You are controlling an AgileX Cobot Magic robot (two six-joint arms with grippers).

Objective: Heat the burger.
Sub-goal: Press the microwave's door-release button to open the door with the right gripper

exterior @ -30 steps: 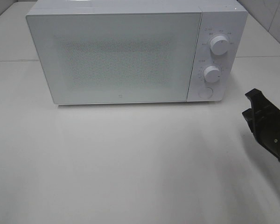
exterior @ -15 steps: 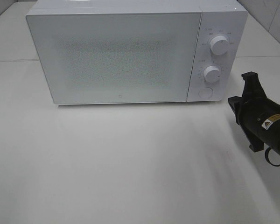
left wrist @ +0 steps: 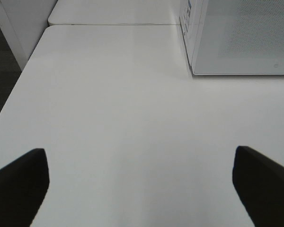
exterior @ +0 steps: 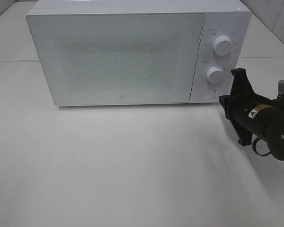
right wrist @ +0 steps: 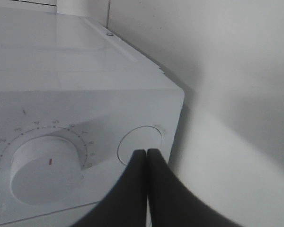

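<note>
The burger is out of view. A white microwave (exterior: 113, 56) stands at the back of the table with its door closed. My right gripper (exterior: 222, 100) is shut with nothing in it, and it points at the control panel from the right. In the right wrist view its closed tips (right wrist: 146, 152) sit just in front of the round button (right wrist: 135, 137) below the dials. Whether they touch it I cannot tell. My left gripper (left wrist: 138, 156) is open and empty over bare table to the left of the microwave (left wrist: 241, 38). It does not show in the exterior view.
On the panel are an upper dial (exterior: 222, 45), a lower dial (exterior: 215, 74) and the round button (exterior: 208, 94). The white table (exterior: 132, 165) stretches in front of the microwave. A tiled wall rises at the back right.
My right gripper has moved left and toward the microwave's control panel, turning to point at the round button. The microwave has not changed.
</note>
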